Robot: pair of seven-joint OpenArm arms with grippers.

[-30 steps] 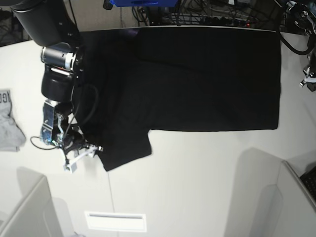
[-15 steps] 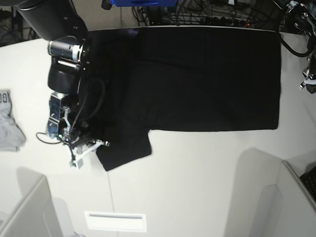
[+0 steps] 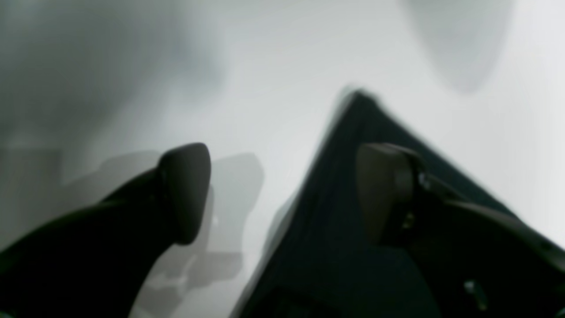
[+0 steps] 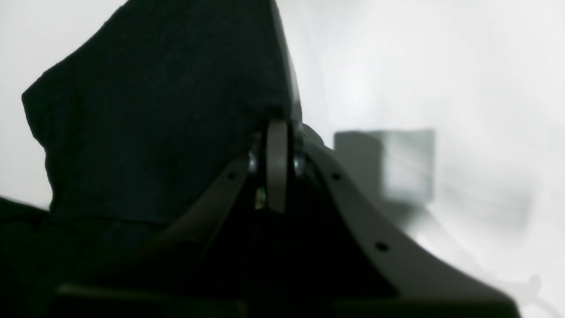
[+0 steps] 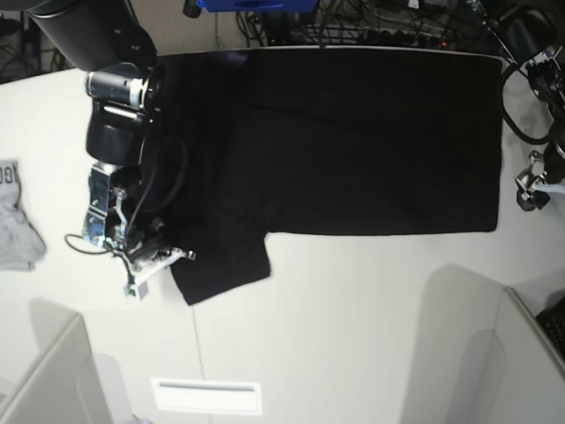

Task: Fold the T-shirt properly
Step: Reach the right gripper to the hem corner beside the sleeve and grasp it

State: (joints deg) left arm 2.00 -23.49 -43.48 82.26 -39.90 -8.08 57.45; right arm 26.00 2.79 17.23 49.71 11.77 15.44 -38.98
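Base view, from above: the T-shirt (image 5: 353, 141), black, lies spread flat on the white counter (image 5: 353, 327), its long upper edge running along the counter's far edge. One sleeve (image 5: 225, 269) projects toward the counter's near edge at the left of this view. The shirt's body ends at the right of the view in a straight hem, close to the counter's right edge. No print shows on the upward face.

Right tool (image 5: 163, 259): at the outer edge of the sleeve, low over the counter. Right wrist view: the two fingers meet with no gap between them, and black cloth (image 4: 154, 110) runs into the closed tips; the tool is clamped on the sleeve's edge. Beyond the fingers that cloth lies flat on the counter and runs out of the top of the view.

Left tool (image 5: 534, 185): beside the shirt's hem near the counter's right edge. Left wrist view (blurred): the tool (image 3: 282, 194) stands wide, its two pads well apart. One pad (image 3: 185, 190) is over bare counter (image 3: 265, 66); the other (image 3: 382, 190) is over a pointed corner of black cloth (image 3: 335, 212). Nothing is gripped between them; whether either pad touches the cloth cannot be told.

A small grey garment (image 5: 16, 221) lies crumpled at the counter's left edge, well apart from the shirt. Cables (image 5: 380, 26) lie beyond the far edge.
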